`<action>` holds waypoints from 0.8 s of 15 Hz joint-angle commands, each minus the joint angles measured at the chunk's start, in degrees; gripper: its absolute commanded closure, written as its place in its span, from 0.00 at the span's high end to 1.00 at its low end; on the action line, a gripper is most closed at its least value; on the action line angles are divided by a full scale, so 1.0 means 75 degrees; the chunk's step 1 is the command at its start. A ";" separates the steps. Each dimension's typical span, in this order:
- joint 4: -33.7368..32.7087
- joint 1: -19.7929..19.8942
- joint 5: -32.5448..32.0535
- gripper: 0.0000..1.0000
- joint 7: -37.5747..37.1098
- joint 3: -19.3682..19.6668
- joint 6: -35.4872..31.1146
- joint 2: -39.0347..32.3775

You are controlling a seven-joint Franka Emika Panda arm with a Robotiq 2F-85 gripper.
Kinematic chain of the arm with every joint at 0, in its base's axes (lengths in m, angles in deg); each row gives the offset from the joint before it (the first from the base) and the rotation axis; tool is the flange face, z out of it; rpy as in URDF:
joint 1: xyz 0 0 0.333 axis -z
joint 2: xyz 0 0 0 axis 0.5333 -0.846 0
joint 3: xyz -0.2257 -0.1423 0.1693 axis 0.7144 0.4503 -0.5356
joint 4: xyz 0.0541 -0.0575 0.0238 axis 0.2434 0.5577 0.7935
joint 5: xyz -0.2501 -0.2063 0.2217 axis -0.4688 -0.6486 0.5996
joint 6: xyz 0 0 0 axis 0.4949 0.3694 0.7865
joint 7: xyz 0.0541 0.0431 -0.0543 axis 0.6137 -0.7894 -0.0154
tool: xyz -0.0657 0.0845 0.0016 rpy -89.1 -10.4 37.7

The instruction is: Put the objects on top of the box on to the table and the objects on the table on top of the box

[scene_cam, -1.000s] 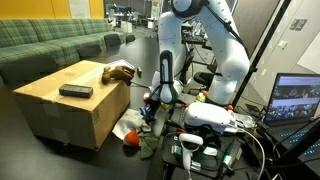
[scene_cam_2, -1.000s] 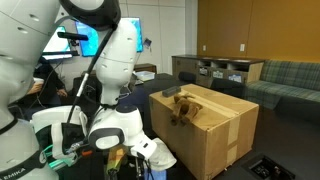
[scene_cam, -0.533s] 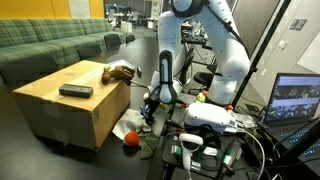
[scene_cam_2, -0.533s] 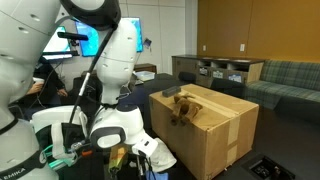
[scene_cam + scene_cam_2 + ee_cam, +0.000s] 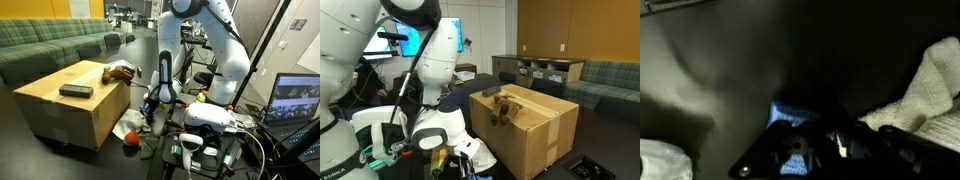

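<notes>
Gripper (image 5: 825, 148): seen at the bottom of the wrist view, low over the table (image 5: 730, 60). Its fingers are dark and blurred. A blue item (image 5: 790, 112) lies on the table right at the fingertips and is partly covered by them. The jaws are clamped on it.

Beside the gripper: a white cloth (image 5: 925, 85) lies on the table just to one side of the blue item. A pale object (image 5: 660, 160) in the opposite lower corner is too blurred to name.

In an exterior view the gripper (image 5: 150, 108) points down next to the side of the box (image 5: 65, 112), with the white arm (image 5: 225, 50) rising above it. A red ball (image 5: 130, 141) lies on the table near the cloth (image 5: 126, 127), at the foot of the box.

Box: stands upright on the table, flat top. 2 objects lie on top, close together: a dark block (image 5: 75, 90) near one edge and a brown toy (image 5: 120, 71) at the edge nearest the arm. Both exterior views show the toy (image 5: 500, 107) on the box (image 5: 535, 130).

Further out: a lit laptop (image 5: 300, 100) and a green sofa (image 5: 50, 45)
</notes>
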 commanded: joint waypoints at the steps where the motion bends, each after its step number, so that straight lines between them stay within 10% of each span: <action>1: 0.0129 0.1016 -0.0780 0.01 -0.0082 -0.0415 0.0288 0.0417; 6: 0.0110 0.3004 -0.1885 0.02 -0.0186 -0.1436 0.0755 0.0771; 7: 0.0010 0.3055 -0.1816 0.31 -0.0210 -0.1440 0.0722 0.0709; 12: -0.0220 0.2867 -0.1463 0.61 -0.0224 -0.1274 0.0924 0.0747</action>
